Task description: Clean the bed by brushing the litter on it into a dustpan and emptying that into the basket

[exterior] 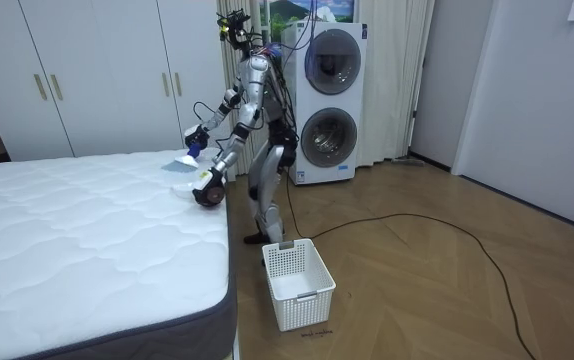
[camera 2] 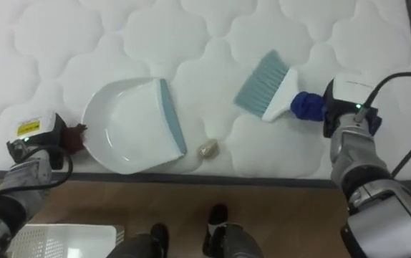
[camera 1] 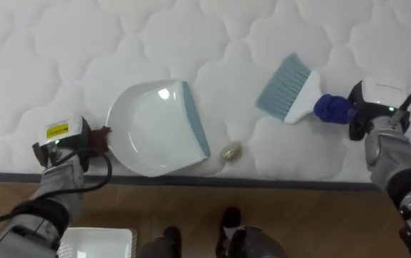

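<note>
Small tan scrap (camera 1: 230, 151) is lying on the white mattress (camera 1: 84, 43) near its near edge, just right of the white dustpan (camera 1: 155, 129) and its blue-grey lip. Left hand (camera 1: 66, 140) is gripping the dustpan's brown handle with fingers curled. Right hand (camera 1: 371, 107) is clamping the blue handle of the brush (camera 1: 291, 87), whose bristles are pointing far-left, apart from the scrap. The robot is standing at the bedside, with a white basket (exterior: 297, 283) sitting on the wood floor (exterior: 447, 290) beside it.

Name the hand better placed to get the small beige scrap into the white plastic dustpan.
Right: the right hand grips the blue-bristled brush near the beige scrap; the left hand only holds the white dustpan.
</note>
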Motion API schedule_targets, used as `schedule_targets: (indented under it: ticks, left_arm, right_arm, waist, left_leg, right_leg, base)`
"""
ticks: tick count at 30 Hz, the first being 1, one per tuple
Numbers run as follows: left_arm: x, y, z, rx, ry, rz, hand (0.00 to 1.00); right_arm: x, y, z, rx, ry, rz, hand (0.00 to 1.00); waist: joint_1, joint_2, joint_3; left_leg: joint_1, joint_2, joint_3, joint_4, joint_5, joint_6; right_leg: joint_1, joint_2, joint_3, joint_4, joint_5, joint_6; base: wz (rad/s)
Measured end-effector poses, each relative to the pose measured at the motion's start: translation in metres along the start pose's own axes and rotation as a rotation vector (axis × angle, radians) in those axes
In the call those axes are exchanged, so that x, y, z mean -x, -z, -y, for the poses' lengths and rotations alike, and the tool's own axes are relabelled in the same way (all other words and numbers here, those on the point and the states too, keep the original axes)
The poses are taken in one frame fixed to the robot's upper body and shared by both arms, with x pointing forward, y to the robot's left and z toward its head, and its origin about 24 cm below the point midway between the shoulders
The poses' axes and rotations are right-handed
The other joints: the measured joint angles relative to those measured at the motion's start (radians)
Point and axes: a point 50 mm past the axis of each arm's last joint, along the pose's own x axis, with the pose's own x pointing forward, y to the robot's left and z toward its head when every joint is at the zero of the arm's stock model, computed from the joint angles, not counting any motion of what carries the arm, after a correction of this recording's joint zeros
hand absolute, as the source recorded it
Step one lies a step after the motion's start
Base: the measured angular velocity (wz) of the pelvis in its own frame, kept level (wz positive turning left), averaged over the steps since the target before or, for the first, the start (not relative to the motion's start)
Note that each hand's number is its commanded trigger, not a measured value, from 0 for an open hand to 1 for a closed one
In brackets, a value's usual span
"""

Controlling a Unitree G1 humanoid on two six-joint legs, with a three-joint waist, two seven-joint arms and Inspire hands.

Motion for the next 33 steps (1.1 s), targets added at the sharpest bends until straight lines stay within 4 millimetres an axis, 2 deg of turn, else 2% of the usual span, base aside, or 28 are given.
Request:
schedule_targets:
  ticks: [5,8,14,20,33]
  left_arm:
    - [-0.002,-0.002,-0.007,-0.085,-0.046,0.040,1.00]
    - [-0.003,-0.001,-0.010,-0.108,-0.060,0.045,1.00]
    - [-0.004,0.001,-0.016,-0.134,-0.091,0.061,1.00]
    - [-0.007,0.006,-0.025,-0.166,-0.119,0.079,1.00]
    - [-0.009,0.017,-0.034,-0.216,-0.086,0.119,1.00]
  right_arm:
    - [-0.002,0.003,0.007,0.180,0.021,0.038,1.00]
    - [-0.003,-0.002,0.010,0.280,0.021,0.075,1.00]
    - [-0.005,-0.012,0.018,0.424,0.039,0.146,1.00]
    - [-0.007,-0.016,0.022,0.458,0.019,0.171,1.00]
    - [-0.007,-0.029,0.030,0.498,-0.022,0.229,1.00]
  waist:
    - [0.024,-0.001,0.0009]
    - [0.026,-0.010,0.0072]
    - [0.025,-0.017,0.0108]
    - [0.015,-0.037,0.0220]
    - [-0.006,-0.038,0.0214]
  left_leg:
    - [0.005,0.005,0.003,-0.002,0.000,0.000]
    - [0.016,0.015,0.003,-0.018,0.000,-0.002]
    - [0.016,0.022,0.001,-0.023,0.001,-0.003]
    - [0.014,0.025,0.003,-0.023,0.001,-0.003]
    - [0.021,0.035,0.010,-0.040,0.002,-0.003]
  right_leg:
    - [0.011,0.013,0.002,-0.021,0.009,-0.001]
    - [0.024,0.018,0.000,-0.036,0.010,-0.001]
    - [0.034,0.029,-0.004,-0.060,0.013,0.001]
    - [0.037,0.032,-0.007,-0.074,0.015,0.003]
    - [0.052,0.050,-0.001,-0.119,0.035,0.007]
  base:
    - [-0.06]
    - [-0.02]
    - [0.00]
    - [0.00]
    - [-0.02]
